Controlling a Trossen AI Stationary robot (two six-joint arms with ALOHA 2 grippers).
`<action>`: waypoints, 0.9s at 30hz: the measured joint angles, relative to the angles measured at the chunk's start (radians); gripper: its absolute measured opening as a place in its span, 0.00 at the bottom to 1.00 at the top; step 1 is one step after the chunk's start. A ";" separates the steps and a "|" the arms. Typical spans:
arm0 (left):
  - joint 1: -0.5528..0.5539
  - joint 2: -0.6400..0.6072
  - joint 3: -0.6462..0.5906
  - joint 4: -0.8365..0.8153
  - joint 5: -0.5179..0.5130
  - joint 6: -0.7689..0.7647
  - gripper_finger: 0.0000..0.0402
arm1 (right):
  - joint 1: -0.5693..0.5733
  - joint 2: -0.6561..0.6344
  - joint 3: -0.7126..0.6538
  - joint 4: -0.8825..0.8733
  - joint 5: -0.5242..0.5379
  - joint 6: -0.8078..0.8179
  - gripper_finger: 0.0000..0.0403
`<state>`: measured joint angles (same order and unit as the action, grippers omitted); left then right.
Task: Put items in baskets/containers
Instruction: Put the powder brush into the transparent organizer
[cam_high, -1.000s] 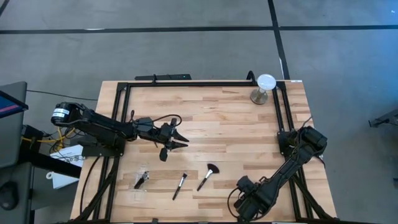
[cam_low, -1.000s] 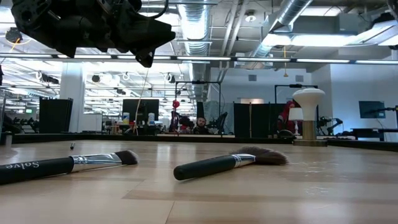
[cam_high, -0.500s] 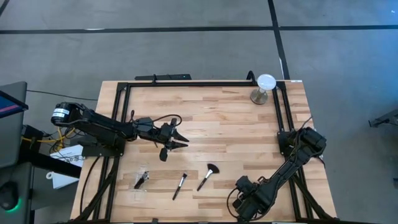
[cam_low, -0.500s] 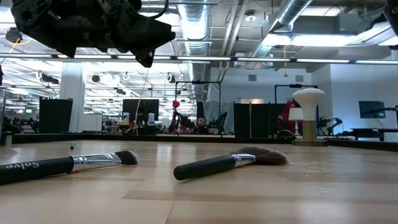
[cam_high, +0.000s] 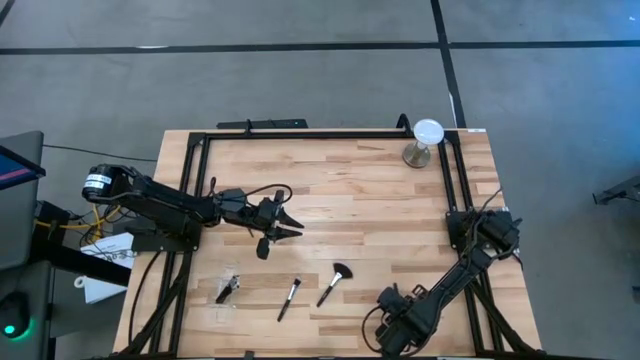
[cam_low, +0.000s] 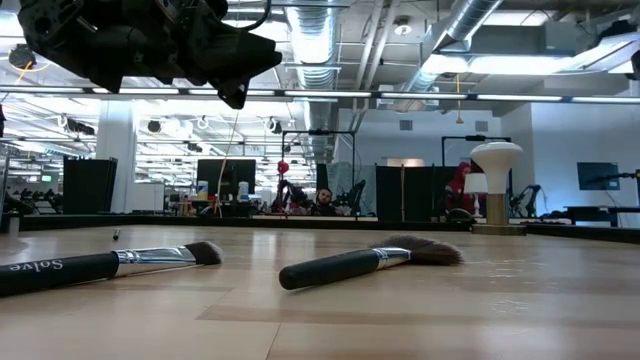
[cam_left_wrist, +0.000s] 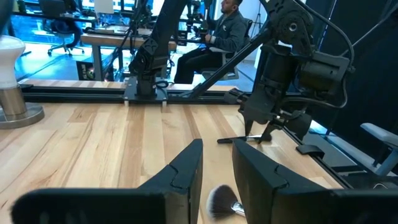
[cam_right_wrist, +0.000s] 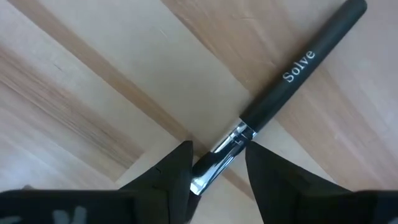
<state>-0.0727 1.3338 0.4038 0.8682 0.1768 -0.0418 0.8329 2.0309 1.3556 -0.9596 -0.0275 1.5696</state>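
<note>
A dark-handled brush (cam_right_wrist: 298, 68) marked "Solve" lies flat on the wood near the table's near right edge. My right gripper (cam_right_wrist: 219, 149) points down over it, open, one finger on each side of its silver ferrule (cam_right_wrist: 239, 135). My right arm (cam_high: 440, 290) hides this brush in the high view. Another Solve brush (cam_high: 290, 298) and a fan brush (cam_high: 335, 283) lie flat at the near middle. A small clear tray (cam_high: 222, 305) at the near left holds dark brushes (cam_high: 228, 289). My left gripper (cam_high: 293, 229) hovers level left of centre, open by a narrow gap and empty.
A round white disc on a metal stand (cam_high: 426, 140) is at the far right corner. A black frame (cam_high: 320, 133) runs along the table's far and side edges. Bare wood lies between the arms. People sit at desks in the room beyond the table.
My right arm has sunk a little toward the table at the near right edge. The brushes and my left arm have kept still.
</note>
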 joint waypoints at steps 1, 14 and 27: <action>0.000 0.000 0.000 0.000 0.000 0.000 0.21 | 0.004 0.000 0.000 0.000 0.002 -0.005 0.35; -0.001 0.000 0.000 0.002 0.000 -0.022 0.21 | 0.009 0.002 0.001 0.008 0.017 -0.111 0.10; -0.027 0.000 0.000 0.070 0.000 -0.060 0.21 | 0.000 0.004 0.069 -0.207 0.052 -0.275 0.11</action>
<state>-0.1001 1.3342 0.4034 0.9380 0.1772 -0.1017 0.8326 2.0354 1.4243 -1.1662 0.0245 1.2947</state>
